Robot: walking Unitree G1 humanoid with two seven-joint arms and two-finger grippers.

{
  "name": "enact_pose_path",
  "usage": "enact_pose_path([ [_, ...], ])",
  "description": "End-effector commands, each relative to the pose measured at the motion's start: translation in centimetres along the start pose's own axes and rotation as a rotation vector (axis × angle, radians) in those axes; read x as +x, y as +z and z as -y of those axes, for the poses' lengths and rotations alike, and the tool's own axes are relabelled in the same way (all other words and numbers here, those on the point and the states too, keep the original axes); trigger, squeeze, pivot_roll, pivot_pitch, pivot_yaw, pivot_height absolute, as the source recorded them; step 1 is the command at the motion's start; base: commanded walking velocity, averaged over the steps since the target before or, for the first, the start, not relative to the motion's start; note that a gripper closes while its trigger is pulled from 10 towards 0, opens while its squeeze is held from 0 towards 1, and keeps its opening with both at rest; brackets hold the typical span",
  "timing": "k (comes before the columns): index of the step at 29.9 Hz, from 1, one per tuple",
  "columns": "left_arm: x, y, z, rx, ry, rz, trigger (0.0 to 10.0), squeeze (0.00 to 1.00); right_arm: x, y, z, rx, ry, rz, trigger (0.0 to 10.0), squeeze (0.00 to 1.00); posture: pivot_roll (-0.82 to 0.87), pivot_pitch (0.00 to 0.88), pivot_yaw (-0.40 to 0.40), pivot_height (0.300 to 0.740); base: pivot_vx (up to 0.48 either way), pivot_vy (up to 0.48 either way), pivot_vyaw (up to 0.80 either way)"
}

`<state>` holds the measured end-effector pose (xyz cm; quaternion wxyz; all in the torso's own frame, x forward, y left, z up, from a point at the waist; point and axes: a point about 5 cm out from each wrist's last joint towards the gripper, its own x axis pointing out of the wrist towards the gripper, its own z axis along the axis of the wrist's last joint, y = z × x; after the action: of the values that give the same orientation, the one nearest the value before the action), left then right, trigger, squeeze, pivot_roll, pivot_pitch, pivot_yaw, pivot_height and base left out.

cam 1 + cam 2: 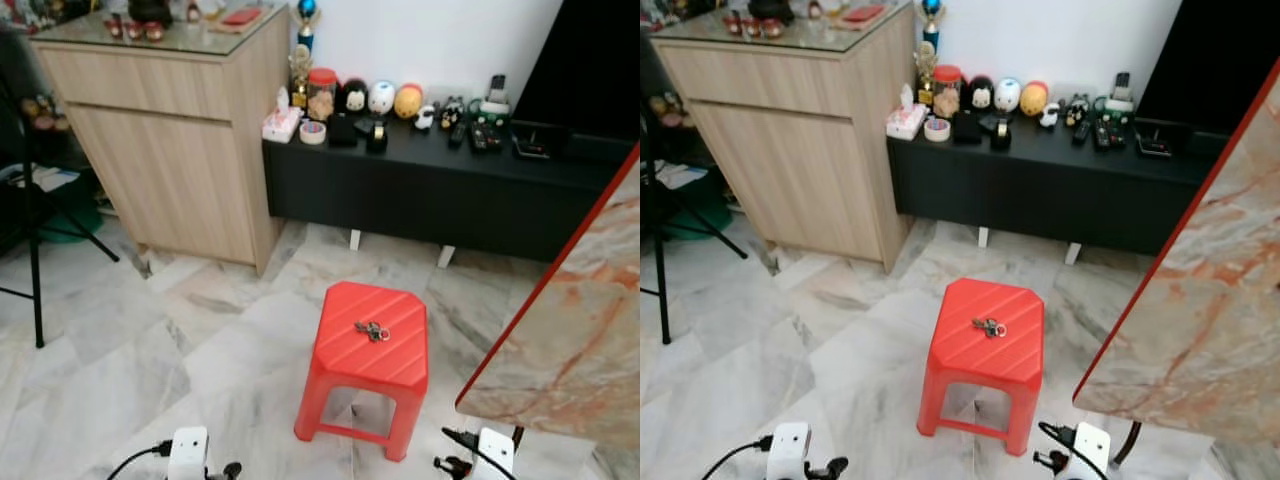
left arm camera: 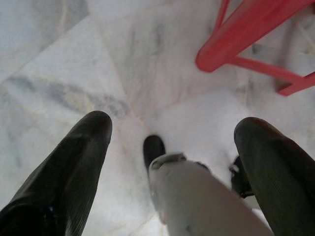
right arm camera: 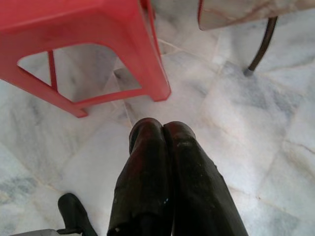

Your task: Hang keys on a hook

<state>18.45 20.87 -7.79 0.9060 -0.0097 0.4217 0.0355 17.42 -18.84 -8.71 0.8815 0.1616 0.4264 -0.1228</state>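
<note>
**Keys lying on a red stool, both claws hanging low**

A marble floor (image 1: pixel 150 330) is stretching across the room. A wooden cabinet (image 1: pixel 170 150) is standing beside a long black console (image 1: pixel 440 190) crowded with small figurines. A marble-patterned table (image 1: pixel 580 340) is jutting in on the right. A red plastic stool (image 1: pixel 370 365) is sitting in the middle, and the keys (image 1: pixel 372 330) are lying on its seat. The left claw (image 2: pixel 172 142) is hanging with its fingers spread wide above the floor. The right claw (image 3: pixel 164 130) is hanging near the stool's leg with fingers pressed together, holding nothing.
</note>
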Motion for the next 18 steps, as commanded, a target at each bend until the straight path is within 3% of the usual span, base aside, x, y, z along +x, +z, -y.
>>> enact_pose_path([
  [1,-0.17,-0.6,-0.25,0.022,0.01,-0.019,10.0,0.0,0.02,0.19,0.1,0.014,-0.007,0.01,10.0,0.0,-0.03,0.0,-0.049,0.74,0.0,0.0,0.0],
  [10,-0.09,-0.15,-0.43,0.026,0.017,-0.003,10.0,0.0,0.06,0.44,-0.18,0.041,0.01,0.03,10.0,0.0,-0.03,0.0,-0.048,0.74,0.0,-0.39,0.0],
  [14,-0.05,-0.01,-0.3,0.029,0.014,0.003,10.0,0.0,0.08,0.46,-0.24,0.044,0.009,0.028,10.0,0.0,-0.03,0.0,-0.048,0.74,0.0,-0.405,-0.8],
  [18,-0.03,0.04,-0.2,0.028,0.014,0.005,10.0,0.0,0.09,0.51,-0.28,0.043,0.01,0.031,10.0,0.0,-0.03,0.0,-0.049,0.74,0.0,-0.407,0.0],
])
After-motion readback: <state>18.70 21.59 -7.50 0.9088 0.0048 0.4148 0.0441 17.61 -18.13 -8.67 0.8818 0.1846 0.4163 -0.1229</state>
